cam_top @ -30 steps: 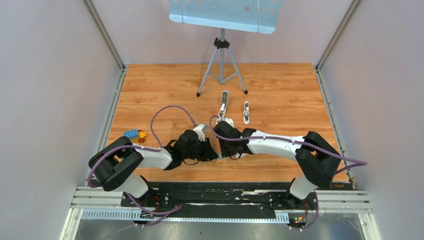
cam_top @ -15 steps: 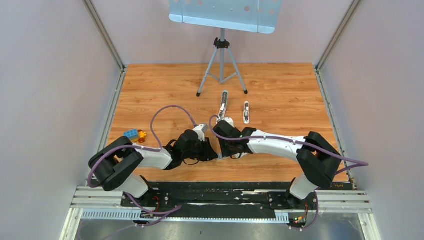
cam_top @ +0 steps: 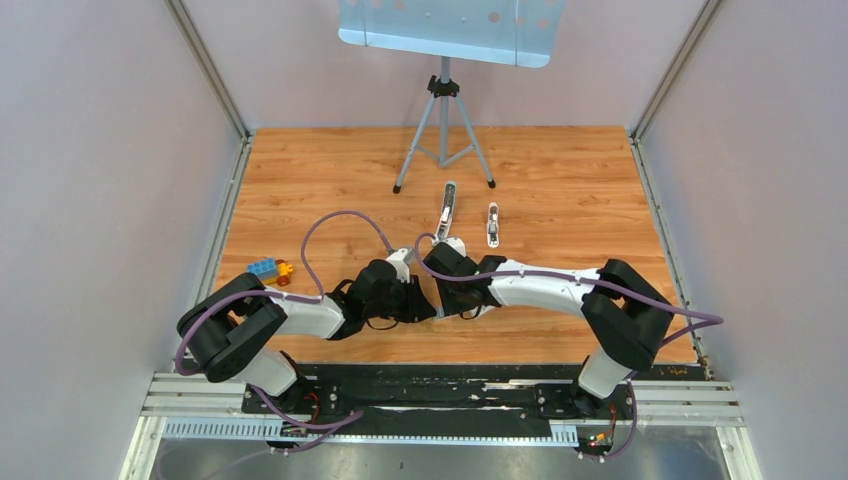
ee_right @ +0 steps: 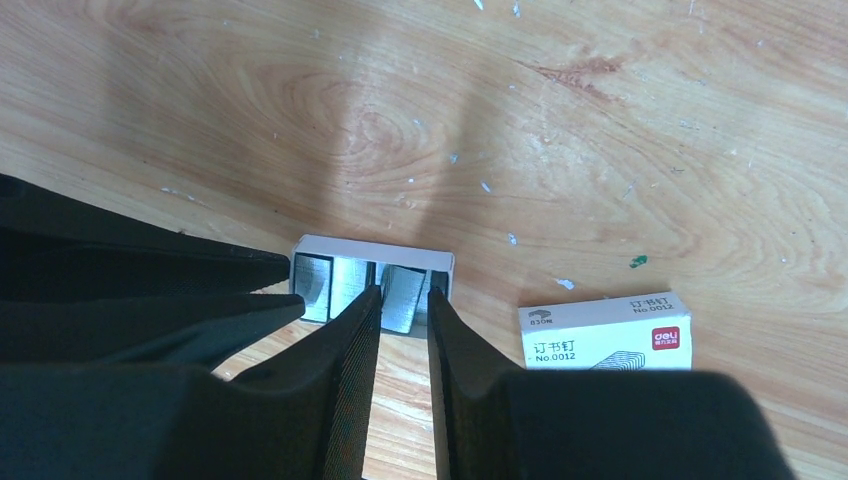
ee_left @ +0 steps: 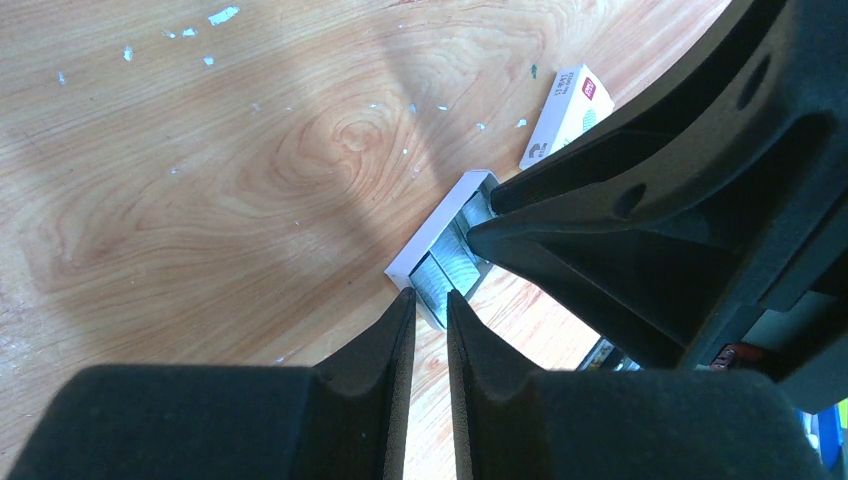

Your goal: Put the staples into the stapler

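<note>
The staples [ee_right: 403,285] are grey metallic blocks lying in a small open white tray [ee_right: 370,247] on the wood floor. My right gripper [ee_right: 400,296] stands over the tray, fingers a narrow gap apart, with one block between the tips. My left gripper [ee_left: 430,297] comes from the opposite side, fingers also narrowly apart, with its tips at the tray's [ee_left: 425,245] end by the staples [ee_left: 455,262]. I cannot tell whether either pinches anything. The slim grey stapler [cam_top: 447,212] lies farther back, beyond both wrists, with a similar shorter piece [cam_top: 492,225] to its right.
The white carton with a red mark [ee_right: 605,330] lies just beside the tray and also shows in the left wrist view [ee_left: 565,110]. A tripod [cam_top: 443,130] stands at the back. Blue and orange toy bricks [cam_top: 268,269] lie at the left. Walls enclose the floor.
The right arm has shifted slightly left and toward the left arm. The left arm and the stapler parts have not moved.
</note>
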You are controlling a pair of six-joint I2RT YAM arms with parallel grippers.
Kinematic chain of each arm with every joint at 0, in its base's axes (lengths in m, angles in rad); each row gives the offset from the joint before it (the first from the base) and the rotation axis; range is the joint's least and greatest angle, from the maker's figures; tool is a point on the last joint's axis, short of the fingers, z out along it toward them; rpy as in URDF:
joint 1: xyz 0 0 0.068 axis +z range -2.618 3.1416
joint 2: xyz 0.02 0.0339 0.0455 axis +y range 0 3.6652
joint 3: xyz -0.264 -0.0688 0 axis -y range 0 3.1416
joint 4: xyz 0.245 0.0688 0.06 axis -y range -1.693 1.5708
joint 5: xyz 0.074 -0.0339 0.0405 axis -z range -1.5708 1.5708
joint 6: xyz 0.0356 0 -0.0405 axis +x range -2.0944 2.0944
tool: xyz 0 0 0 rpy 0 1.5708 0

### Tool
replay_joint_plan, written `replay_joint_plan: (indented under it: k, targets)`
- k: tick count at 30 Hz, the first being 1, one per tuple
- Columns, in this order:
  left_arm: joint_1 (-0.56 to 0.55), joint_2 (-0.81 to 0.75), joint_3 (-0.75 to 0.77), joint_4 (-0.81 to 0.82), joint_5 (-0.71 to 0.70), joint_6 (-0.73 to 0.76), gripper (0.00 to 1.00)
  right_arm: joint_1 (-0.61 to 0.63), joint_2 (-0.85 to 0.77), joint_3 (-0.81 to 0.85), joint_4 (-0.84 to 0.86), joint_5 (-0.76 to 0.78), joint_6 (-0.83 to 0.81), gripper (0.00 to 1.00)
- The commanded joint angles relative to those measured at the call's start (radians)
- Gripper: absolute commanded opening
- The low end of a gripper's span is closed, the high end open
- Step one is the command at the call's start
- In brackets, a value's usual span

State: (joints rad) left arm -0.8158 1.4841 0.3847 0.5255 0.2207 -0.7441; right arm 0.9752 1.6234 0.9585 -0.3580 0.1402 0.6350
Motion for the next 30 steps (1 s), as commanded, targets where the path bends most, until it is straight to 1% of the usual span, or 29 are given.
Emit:
replay_joint_plan:
  k: [1, 12, 17, 20, 22, 26, 27, 30]
  targets:
    - [-0.011, 0.007, 0.002, 0.012, -0.006, 0.005, 0.20, 0.014, 0.021, 0.012, -0.014, 0.029, -0.003, 0.27]
    - [-0.011, -0.014, -0.006, 0.010, -0.013, 0.005, 0.20, 0.016, 0.033, 0.009, -0.010, 0.032, -0.005, 0.21]
    - [-0.011, -0.042, -0.011, -0.004, -0.035, 0.009, 0.20, 0.020, 0.006, 0.008, -0.010, 0.025, -0.003, 0.19]
    - [-0.011, -0.102, -0.007, -0.056, -0.076, 0.033, 0.27, 0.020, -0.031, 0.004, -0.010, 0.015, -0.003, 0.19]
    - [-0.011, -0.149, 0.006, -0.134, -0.116, 0.061, 0.31, 0.020, -0.058, 0.001, -0.010, 0.013, -0.002, 0.19]
    - [-0.011, -0.251, 0.037, -0.267, -0.213, 0.109, 0.37, 0.019, -0.105, -0.007, -0.010, 0.023, -0.004, 0.18]
    - [-0.011, -0.278, 0.042, -0.291, -0.218, 0.119, 0.40, 0.019, -0.113, -0.009, -0.011, 0.025, -0.005, 0.18]
    - [-0.010, -0.344, 0.058, -0.371, -0.284, 0.140, 0.57, 0.012, -0.136, -0.007, -0.015, 0.032, -0.015, 0.18]
